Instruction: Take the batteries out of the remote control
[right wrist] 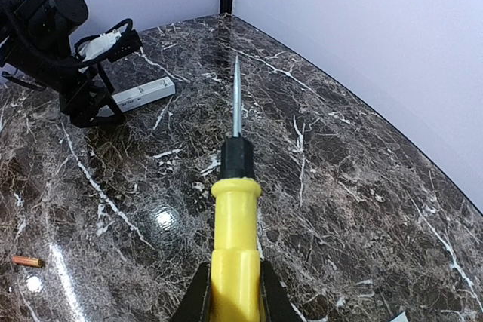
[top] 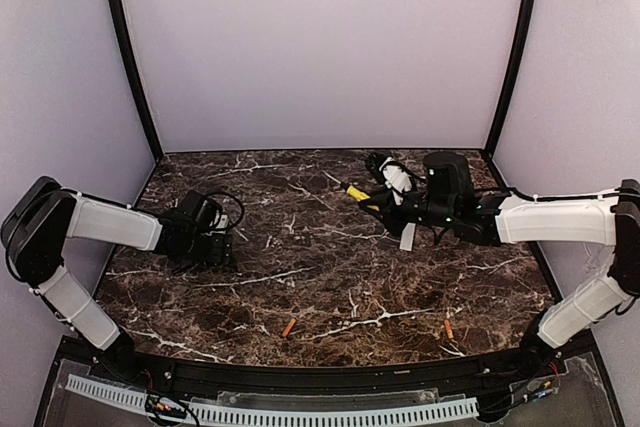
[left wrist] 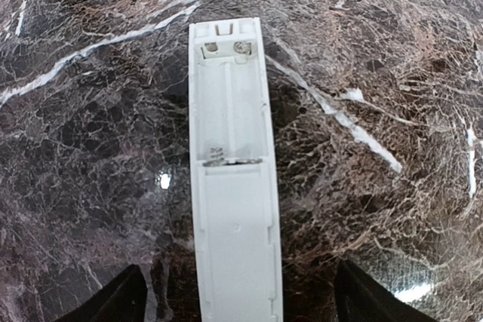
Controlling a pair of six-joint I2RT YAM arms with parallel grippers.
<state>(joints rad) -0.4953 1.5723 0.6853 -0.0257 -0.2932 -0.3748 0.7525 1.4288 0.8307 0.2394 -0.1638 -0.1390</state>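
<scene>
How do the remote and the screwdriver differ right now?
The remote is white; the screwdriver has a yellow handle. The remote lies flat on the table, loose inside the open left gripper; the screwdriver is clamped in the shut right gripper. Both are long and slim.

No text is legible anywhere. The remote control [right wrist: 143, 94] has small dark marks along its white face in the right wrist view, but they are metal battery contacts, not print.
</scene>
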